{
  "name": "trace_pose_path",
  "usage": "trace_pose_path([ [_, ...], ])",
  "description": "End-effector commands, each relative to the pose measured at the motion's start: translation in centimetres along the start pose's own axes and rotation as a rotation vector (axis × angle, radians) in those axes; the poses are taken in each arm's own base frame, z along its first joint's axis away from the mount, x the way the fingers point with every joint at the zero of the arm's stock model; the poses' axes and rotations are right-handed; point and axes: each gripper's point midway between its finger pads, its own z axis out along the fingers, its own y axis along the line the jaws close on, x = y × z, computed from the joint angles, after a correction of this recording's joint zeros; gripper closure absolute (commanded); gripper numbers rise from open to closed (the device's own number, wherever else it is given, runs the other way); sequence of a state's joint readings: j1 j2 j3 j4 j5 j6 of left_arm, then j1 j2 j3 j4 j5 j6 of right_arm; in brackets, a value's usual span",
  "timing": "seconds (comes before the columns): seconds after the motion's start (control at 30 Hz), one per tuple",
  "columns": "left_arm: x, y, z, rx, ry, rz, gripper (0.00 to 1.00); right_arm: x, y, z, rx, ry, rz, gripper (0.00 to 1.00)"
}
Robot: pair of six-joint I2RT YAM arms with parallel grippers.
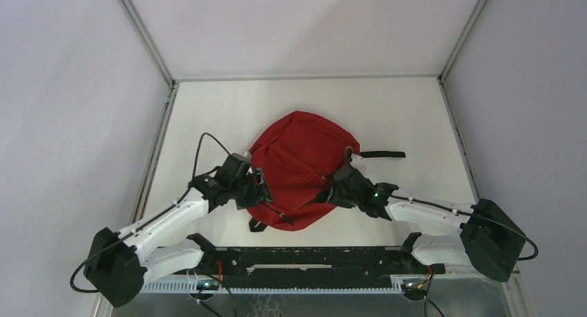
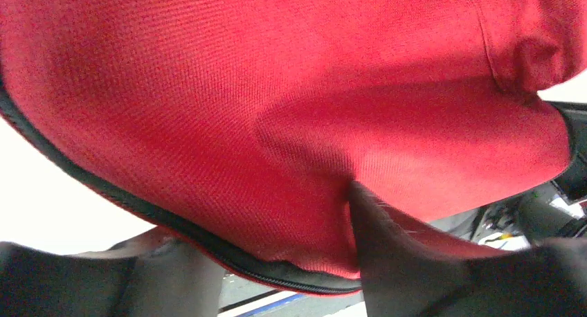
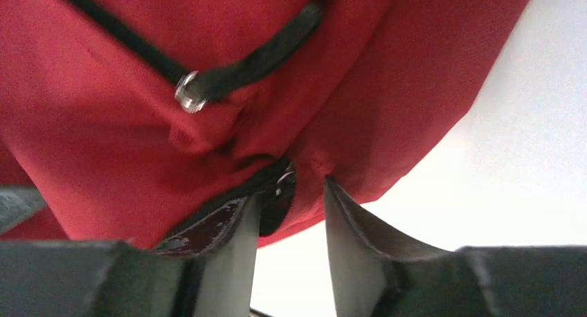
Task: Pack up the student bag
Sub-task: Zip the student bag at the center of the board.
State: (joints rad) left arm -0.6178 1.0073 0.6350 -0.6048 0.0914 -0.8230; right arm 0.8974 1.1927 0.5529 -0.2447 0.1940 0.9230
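Lying flat on worktop [image 1: 228, 109], midway across and nearer the near edge: bag [image 1: 301, 154]. Nothing loose visible to pack; probably near finished, zip [image 3: 273, 182] state unclear. Left end effector [image 1: 262, 185] open at bag's flank, right end effector [image 1: 333, 187] open astride zip edge.

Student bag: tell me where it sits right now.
The student bag lies near the middle of the table in the top view, between the left claw at its left edge and the right claw at its right edge.
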Motion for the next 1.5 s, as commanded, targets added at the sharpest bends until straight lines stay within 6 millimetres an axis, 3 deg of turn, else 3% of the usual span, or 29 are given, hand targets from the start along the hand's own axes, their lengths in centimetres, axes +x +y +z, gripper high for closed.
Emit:
trace_pose_path([
  [0.0,-1.4,-1.3,1.8,0.03,-0.037,0.002,0.47,-4.4,-0.2,1.0,-0.003,-0.11,0.051,0.65],
  [0.07,-2.1,-1.9,2.0,0.031,-0.035,0.023,0.8,-6.0,-1.2,1.4,0.014,-0.141,0.065,0.86],
  [0.1,-2.7,-2.5,1.8,0.043,-0.039,0.039,0.92,-6.8,-1.5,1.5,0.008,-0.15,0.076,0.99],
  [0.13,-3.2,-3.4,1.4,0.065,-0.044,0.054,0.99,-7.6,-1.7,1.5,0.001,-0.16,0.085,1.0],
  [0.27,-5.4,-7.5,-1.6,0.22,-0.113,0.146,1.0,-10.9,-2.4,0.3,0.001,-0.216,0.087,1.0],
  [0.37,-6.1,-9.7,-4.4,0.364,-0.203,0.219,1.0,-12.1,-1.8,-2.2,-0.036,-0.267,0.02,1.0],
  [0.4,-6.1,-9.8,-5.0,0.393,-0.234,0.236,1.0,-12.1,-1.3,-3.2,-0.059,-0.281,-0.009,0.94],
  [0.43,-6.2,-9.8,-5.3,0.409,-0.259,0.244,1.0,-11.9,-0.8,-4.1,-0.086,-0.287,-0.05,0.77],
  [0.47,-6.1,-9.6,-5.5,0.418,-0.276,0.247,1.0,-11.3,-0.1,-5.1,-0.118,-0.285,-0.095,0.5],
  [0.5,-6.0,-9.5,-5.5,0.427,-0.285,0.248,1.0,-10.6,0.4,-5.8,-0.148,-0.27,-0.136,0.3],
  [0.53,-5.7,-9.4,-5.4,0.437,-0.285,0.243,1.0,-9.7,0.9,-6.5,-0.184,-0.244,-0.171,0.21],
  [0.57,-5.5,-9.5,-5.2,0.452,-0.279,0.239,1.0,-8.5,1.6,-7.2,-0.231,-0.21,-0.206,0.18],
  [0.77,-4.8,-10.1,-4.0,0.504,-0.244,0.221,1.0,-1.5,6.5,-10.0,-0.484,-0.072,-0.383,0.16],
  [0.93,-5.3,-10.2,-4.3,0.5,-0.268,0.244,1.0,2.7,9.9,-9.5,-0.669,0.093,-0.337,0.16],
  [1.2,-5.3,-9.9,-4.3,0.484,-0.273,0.241,1.0,4.3,13.0,-8.0,-0.747,0.122,-0.277,0.18],
  [1.47,-5.2,-9.7,-4.0,0.482,-0.265,0.239,1.0,3.0,14.4,-6.1,-0.699,0.014,-0.19,0.29],
])
